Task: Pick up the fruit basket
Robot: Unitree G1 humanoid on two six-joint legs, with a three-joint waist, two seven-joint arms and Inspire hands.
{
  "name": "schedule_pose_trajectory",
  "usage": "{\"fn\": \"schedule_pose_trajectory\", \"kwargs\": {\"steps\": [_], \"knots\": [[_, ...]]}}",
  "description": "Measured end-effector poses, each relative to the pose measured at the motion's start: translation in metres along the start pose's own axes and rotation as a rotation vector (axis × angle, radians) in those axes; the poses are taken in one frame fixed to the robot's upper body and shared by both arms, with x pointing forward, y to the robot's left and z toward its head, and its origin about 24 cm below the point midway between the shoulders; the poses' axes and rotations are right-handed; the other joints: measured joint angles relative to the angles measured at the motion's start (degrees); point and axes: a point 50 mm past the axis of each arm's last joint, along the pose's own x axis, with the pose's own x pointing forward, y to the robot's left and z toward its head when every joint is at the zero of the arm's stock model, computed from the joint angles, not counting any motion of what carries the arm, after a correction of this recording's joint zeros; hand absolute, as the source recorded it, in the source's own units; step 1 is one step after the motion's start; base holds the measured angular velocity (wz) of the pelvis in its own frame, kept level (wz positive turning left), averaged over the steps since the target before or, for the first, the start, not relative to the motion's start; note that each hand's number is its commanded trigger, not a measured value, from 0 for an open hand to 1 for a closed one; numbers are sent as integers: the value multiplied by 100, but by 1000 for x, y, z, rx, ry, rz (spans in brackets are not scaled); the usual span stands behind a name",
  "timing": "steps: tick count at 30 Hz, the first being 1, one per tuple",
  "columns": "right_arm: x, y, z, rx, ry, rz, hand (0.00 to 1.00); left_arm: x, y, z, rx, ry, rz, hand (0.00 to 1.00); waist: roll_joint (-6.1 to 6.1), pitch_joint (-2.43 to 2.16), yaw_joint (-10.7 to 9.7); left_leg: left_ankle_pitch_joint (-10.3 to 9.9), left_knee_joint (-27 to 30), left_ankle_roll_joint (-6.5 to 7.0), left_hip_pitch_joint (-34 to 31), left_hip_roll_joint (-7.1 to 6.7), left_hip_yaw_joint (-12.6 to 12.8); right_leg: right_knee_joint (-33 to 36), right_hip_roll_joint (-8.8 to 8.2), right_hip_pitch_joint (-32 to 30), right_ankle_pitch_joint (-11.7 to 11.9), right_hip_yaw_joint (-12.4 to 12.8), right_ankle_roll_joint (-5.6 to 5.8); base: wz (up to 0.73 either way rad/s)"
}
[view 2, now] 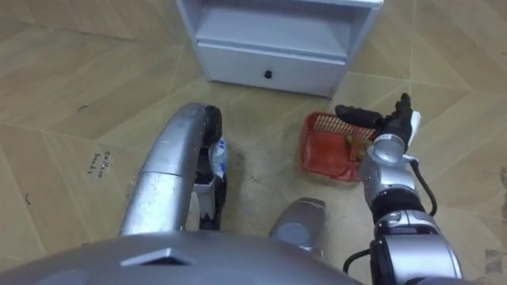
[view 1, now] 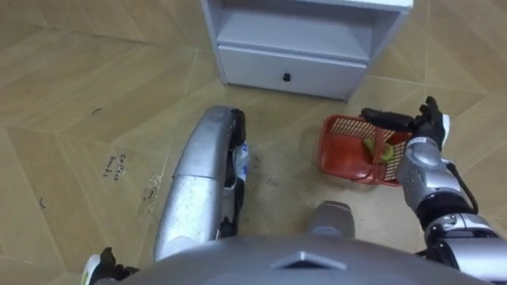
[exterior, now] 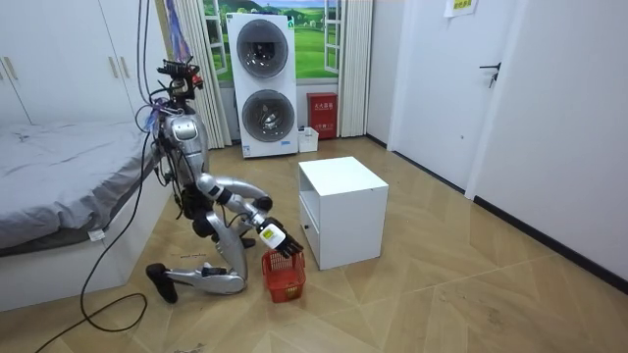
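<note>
The red plastic fruit basket (view 1: 342, 150) stands on the wooden floor in front of a white cabinet (view 1: 295, 70); a yellow-green fruit (view 1: 383, 151) lies inside it. My right hand (view 1: 426, 127) hovers over the basket's right rim, its dark fingers (view 1: 388, 119) stretched straight out over the opening and curled round nothing. In the room view I kneel on the floor with that hand (exterior: 276, 236) just above the basket (exterior: 285, 277). My left hand (view 1: 101, 264) shows low at the left edge, far from the basket.
The cabinet's drawer with its dark knob (view 1: 287, 77) faces me just beyond the basket. My bent knee (view 1: 207, 158) lies left of the basket. A bed (exterior: 59, 186) stands behind me and stacked washing machines (exterior: 263, 83) stand by the window.
</note>
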Motion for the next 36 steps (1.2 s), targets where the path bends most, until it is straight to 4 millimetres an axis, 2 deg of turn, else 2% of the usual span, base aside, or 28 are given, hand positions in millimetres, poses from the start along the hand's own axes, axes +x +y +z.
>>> {"fn": "schedule_pose_trajectory", "kwargs": {"steps": [1,2,7,11,12,15,19,26,32,36], "knots": [[0,-1,-1,-7,6,-2,0,-1,-4,-1,6,-5,-21,0,75,-33,15,50,42,-104,-45,-21,-101,16,75,-18,-4,43,-6,-26],[0,-1,-3,-10,11,-1,0,-1,-4,-1,7,-8,-27,0,83,-38,2,53,38,-110,-40,-24,-115,14,89,-21,-5,48,-5,-15],[-2,-3,-11,-48,45,8,0,0,-4,12,24,-74,-34,0,148,-26,-13,56,-8,-140,-128,-96,-184,43,111,-121,-10,2,7,5],[-1,-3,-12,-32,59,18,0,-1,-5,18,29,-106,-40,0,191,1,0,-84,-99,-333,-245,-99,-201,126,105,-296,-26,-17,41,9],[-1,-4,-14,-36,69,26,0,0,-5,19,28,-109,-41,0,180,26,-2,-88,-106,-342,-299,-90,-202,173,107,-361,-28,-13,45,4],[-1,-10,-28,-55,125,17,0,-2,-8,10,22,-85,-50,0,201,33,43,-87,-99,-343,-335,-83,-202,181,108,-392,-33,-16,54,0],[0,-21,-40,-41,191,8,0,-2,-7,13,1,-86,-48,0,288,63,174,-87,-98,-343,-340,-63,-201,181,118,-422,-33,-2,54,0],[2,-27,-48,-95,244,48,0,0,-7,19,3,-92,-66,0,293,59,329,-75,-102,-367,-423,-6,-159,253,133,-633,-36,161,60,-7],[2,-29,-52,-152,293,92,0,1,-8,20,34,-68,-111,0,264,73,331,-72,-107,-375,-438,5,-152,289,138,-671,-37,175,62,0],[4,-30,-50,-187,298,120,0,2,-8,24,34,-73,-116,0,260,76,430,-65,-101,-388,-454,30,-148,327,146,-716,-38,169,64,-3]]}}
